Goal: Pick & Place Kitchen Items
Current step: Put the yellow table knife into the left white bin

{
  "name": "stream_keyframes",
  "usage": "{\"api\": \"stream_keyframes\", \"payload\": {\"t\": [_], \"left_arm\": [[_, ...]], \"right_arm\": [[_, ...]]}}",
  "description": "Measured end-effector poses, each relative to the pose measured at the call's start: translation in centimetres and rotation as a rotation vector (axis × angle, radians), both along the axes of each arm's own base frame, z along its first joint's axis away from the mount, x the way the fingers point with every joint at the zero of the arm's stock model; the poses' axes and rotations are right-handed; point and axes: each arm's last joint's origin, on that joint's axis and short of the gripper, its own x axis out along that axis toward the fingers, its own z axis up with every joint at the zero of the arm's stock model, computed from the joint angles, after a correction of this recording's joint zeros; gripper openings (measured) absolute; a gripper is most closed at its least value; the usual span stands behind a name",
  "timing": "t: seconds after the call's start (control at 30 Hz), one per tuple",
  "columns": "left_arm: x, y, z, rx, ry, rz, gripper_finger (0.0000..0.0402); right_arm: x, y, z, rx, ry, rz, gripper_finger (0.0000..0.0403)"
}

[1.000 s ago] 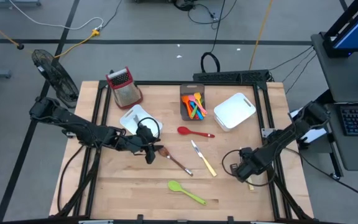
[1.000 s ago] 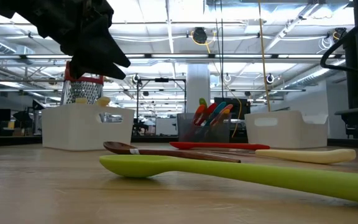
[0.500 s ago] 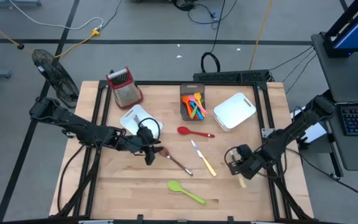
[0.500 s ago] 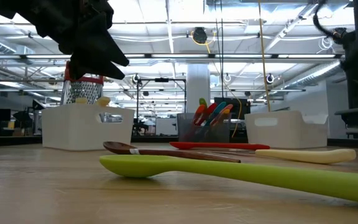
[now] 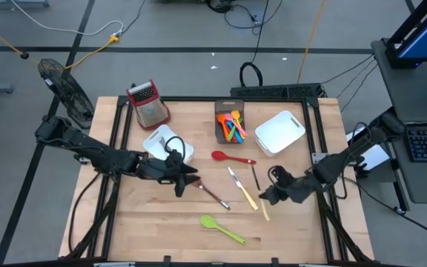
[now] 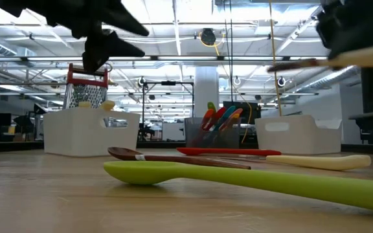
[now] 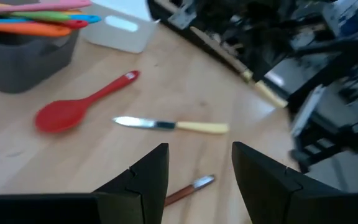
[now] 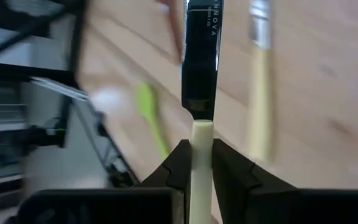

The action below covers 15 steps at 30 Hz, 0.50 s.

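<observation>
The right gripper (image 5: 267, 199) clamps a yellow-handled knife (image 8: 201, 93) at the table's four o'clock. The left gripper (image 5: 191, 176), fingers apart, hovers over the brown spoon (image 5: 212, 194) near centre.

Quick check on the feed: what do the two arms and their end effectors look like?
Both arms are black and jointed, with black cables looping beside them. The left end effector has two broad, blocky dark fingers. The right end effector has matching dark angular fingers. I can see no markings on either.

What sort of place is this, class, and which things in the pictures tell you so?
Probably a robotics lab in a large industrial hall. A wooden work table stands on a bare grey floor with trailing cables, a keyboard sits at a desk beside it, and exposed ceiling trusses with strip lights run overhead.
</observation>
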Motion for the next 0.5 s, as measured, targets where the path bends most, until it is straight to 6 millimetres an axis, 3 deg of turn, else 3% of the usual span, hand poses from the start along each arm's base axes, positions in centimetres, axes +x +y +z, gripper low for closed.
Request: {"api": "stream_keyframes", "payload": {"t": [0.23, 0.5], "left_arm": [[0.2, -0.1, 0.6, -0.134, -0.07, 0.027, 0.018], [0.5, -0.2, 1.6, -0.433, -0.177, 0.104, 0.018]], "right_arm": [[2.8, -2.0, 2.3, -0.086, -0.282, 0.051, 0.0033], [4.6, -5.3, 3.9, -0.161, -0.467, 0.155, 0.0033]]}}
